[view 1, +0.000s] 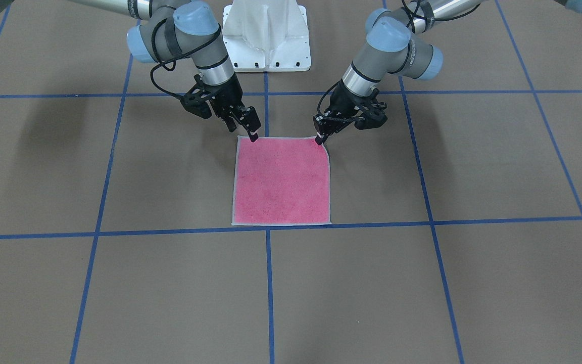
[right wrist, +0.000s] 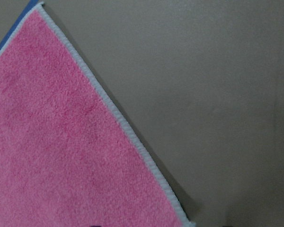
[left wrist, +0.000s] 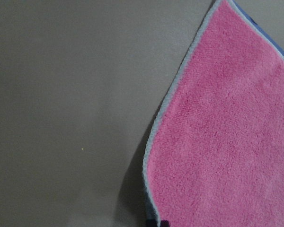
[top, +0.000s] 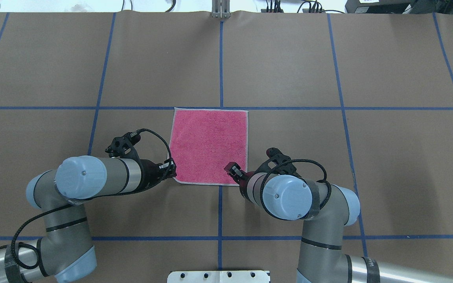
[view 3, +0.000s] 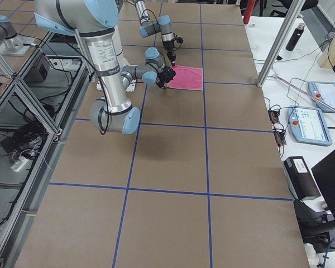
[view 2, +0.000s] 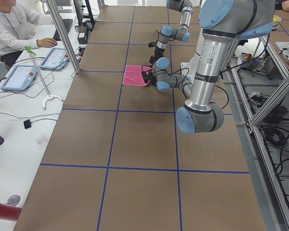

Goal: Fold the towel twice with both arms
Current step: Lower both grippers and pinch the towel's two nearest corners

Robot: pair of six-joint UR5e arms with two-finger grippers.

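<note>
The towel is seen lying flat, pink face up, at the table's centre, its far edge along a blue tape line. It is judged light, soft and limp: it will sag and drape once lifted, so hold is best taken at the 2 corners nearest the robot, both raised together. One of those corners is already taken. The left gripper is pressed together on 1 corner, which is curled up slightly with grey underside and shadow showing. The right gripper is still open at the other. The white pedestal is well apart, and nothing is seen blocking the fold path.
</note>
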